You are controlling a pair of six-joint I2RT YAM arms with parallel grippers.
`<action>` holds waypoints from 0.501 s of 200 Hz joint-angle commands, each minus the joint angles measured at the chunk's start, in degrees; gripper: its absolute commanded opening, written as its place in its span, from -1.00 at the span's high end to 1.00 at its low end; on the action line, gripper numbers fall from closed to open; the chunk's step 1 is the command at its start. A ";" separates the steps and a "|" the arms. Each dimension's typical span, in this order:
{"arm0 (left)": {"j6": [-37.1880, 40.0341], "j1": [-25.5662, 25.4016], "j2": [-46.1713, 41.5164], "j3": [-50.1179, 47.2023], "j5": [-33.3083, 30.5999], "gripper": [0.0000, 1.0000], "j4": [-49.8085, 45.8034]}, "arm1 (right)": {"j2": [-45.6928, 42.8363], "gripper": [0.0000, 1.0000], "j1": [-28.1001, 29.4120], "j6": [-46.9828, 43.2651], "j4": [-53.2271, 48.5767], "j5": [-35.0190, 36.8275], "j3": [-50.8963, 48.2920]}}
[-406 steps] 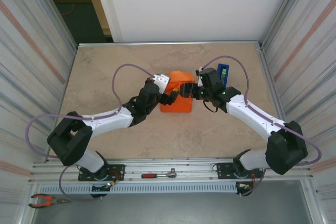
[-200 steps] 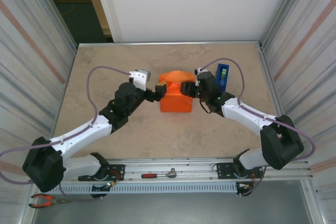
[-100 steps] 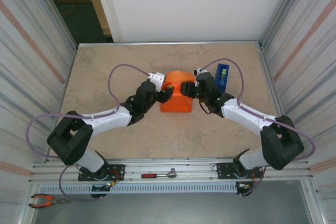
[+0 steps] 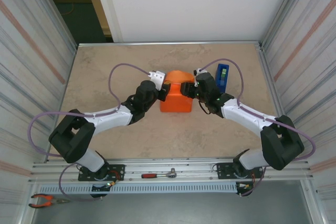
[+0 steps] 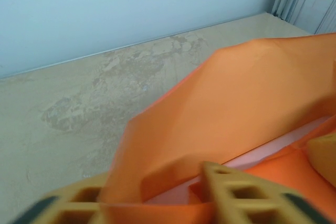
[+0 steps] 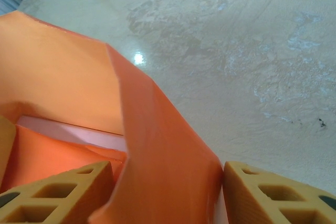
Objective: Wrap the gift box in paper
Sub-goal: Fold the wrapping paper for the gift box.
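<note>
Paper [image 4: 176, 98]: thin, light, crease-prone, loose over gift box [image 6: 68, 131]. My left gripper [image 5: 157, 195] and right gripper [image 6: 165, 177] are each closing on an end flap; likely best held at edges.

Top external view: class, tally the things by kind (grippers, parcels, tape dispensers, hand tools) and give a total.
Grippers: 2, left gripper, right gripper
Parcels: 1, orange parcel
Tape dispensers: 1, blue tape dispenser
Hand tools: 2, ratchet, pliers
Total: 6

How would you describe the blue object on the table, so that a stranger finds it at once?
Start from the beige table, then find the orange parcel at its middle. To its right, toward the far right corner, stands a small upright blue dispenser, the only blue item there.
</note>
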 commanded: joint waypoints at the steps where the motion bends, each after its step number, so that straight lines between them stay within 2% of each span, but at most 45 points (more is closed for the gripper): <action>1: 0.22 1.02 0.97 2.44 1.50 0.88 1.95 | 0.64 -0.10 0.83 0.48 -5.95 -0.38 -2.04; 7: 0.30 1.10 1.04 2.73 1.73 0.90 1.82 | 0.61 -0.10 0.84 0.40 -6.03 -0.38 -1.96; 12: 0.38 1.11 1.09 2.91 1.83 0.83 1.77 | 0.66 -0.09 0.87 0.36 -6.11 -0.40 -1.97; 15: 0.44 1.11 1.15 3.05 1.98 0.77 1.70 | 0.64 -0.09 0.87 0.34 -6.20 -0.46 -1.85; 28: 0.45 1.11 1.52 3.71 2.36 0.19 1.23 | 0.55 -0.08 0.87 0.34 -6.27 -0.62 -1.80; 34: 0.45 1.11 1.73 3.93 2.67 0.08 1.11 | 0.56 -0.08 0.86 0.42 -6.21 -0.64 -1.72; 41: 0.45 1.13 2.10 4.23 2.93 0.05 0.76 | 0.55 -0.07 0.87 0.43 -6.21 -0.74 -1.64; 55: 0.34 1.13 2.99 4.52 2.84 0.16 0.45 | 0.57 -0.06 0.87 0.45 -6.62 -0.98 -1.18; 80: 0.27 0.94 4.12 4.12 2.41 0.83 0.71 | 0.19 -0.06 0.72 0.12 -8.39 -2.14 0.99; 100: 0.19 0.50 4.05 3.78 1.19 0.88 -0.01 | -0.93 -0.12 -0.36 0.23 -10.40 -4.01 3.79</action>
